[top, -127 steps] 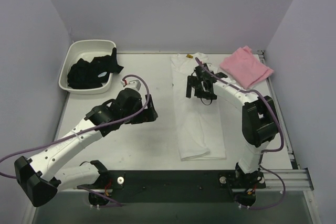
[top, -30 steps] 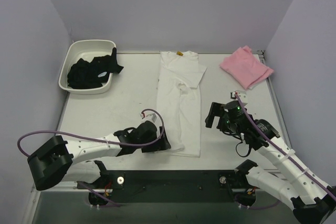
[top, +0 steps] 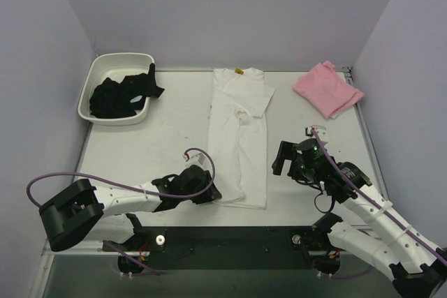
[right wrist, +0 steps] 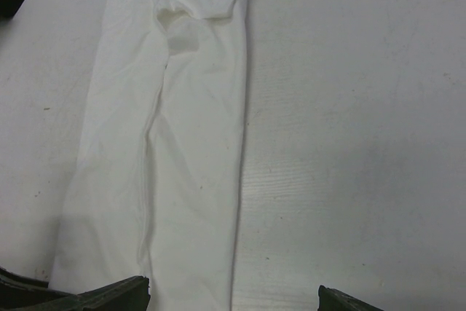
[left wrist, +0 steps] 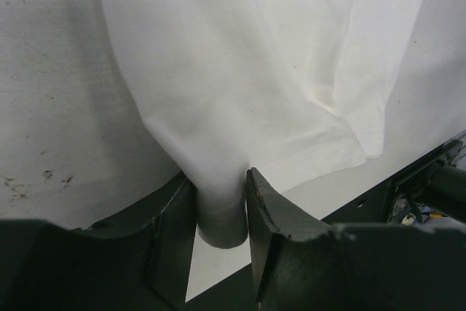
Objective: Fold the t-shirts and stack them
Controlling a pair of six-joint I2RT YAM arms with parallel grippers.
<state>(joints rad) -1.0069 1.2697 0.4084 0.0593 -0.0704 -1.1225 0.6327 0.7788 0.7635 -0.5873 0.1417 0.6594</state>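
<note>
The white t-shirt (top: 237,137) lies folded into a long narrow strip down the table's middle, yellow neck tag at the far end. My left gripper (top: 211,193) sits at its near left corner. In the left wrist view the gripper (left wrist: 220,205) has a bunched fold of the white t-shirt (left wrist: 240,71) pinched between both fingers. My right gripper (top: 285,159) hovers open just right of the strip's near half. In the right wrist view the white t-shirt (right wrist: 175,143) lies ahead of the gripper (right wrist: 233,304), nothing between its fingers. The pink t-shirt (top: 327,88) rests folded at the far right corner.
A white tub (top: 89,113) holding dark clothes (top: 119,95) stands at the far left. A dark rail (top: 230,232) runs along the near table edge just beyond the shirt's hem. Walls close in on three sides.
The left gripper has closed from wide open onto the shirt's near left corner and edged slightly nearer. The right arm has moved nearer and higher. Earlier, the shirt lay further right.
</note>
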